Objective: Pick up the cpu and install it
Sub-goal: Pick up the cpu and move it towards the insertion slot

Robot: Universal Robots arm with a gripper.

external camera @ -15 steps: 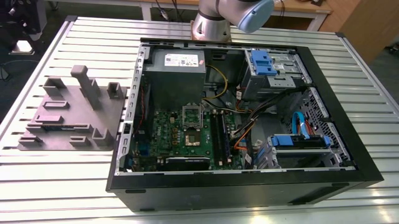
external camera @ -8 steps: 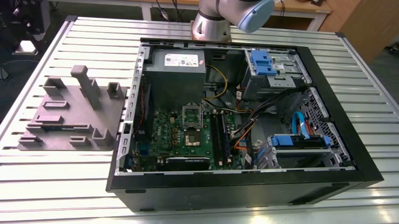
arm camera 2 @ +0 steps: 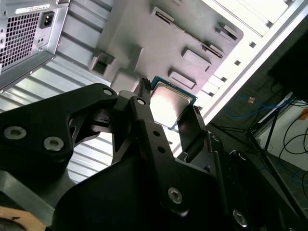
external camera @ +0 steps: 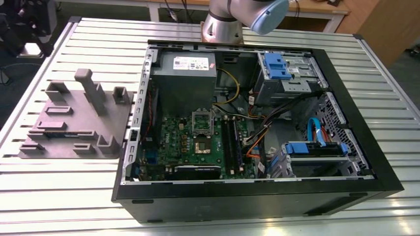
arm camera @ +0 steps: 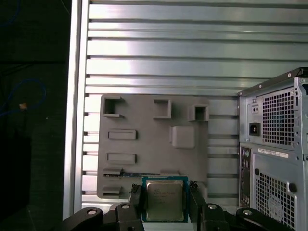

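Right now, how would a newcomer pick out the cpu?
Find the grey fixture on the slatted table beside the case. In the first wrist view, the pincer holds the cpu in front of it: a flat square with shiny metal top and blue-green rim, unlike the matte blocks.

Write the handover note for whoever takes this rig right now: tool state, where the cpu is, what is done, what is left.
Tool: shut on the cpu, with a finger on each of two opposite edges, as seen in both wrist views.
cpu: held off the grey fixture block, metal top towards the first wrist camera.
Fixture block: lies on the slatted table, to the exterior view's left of the open PC case.
Done: the cpu is gripped and appears lifted.
Left: the install. The cpu is not yet at the motherboard socket inside the case.
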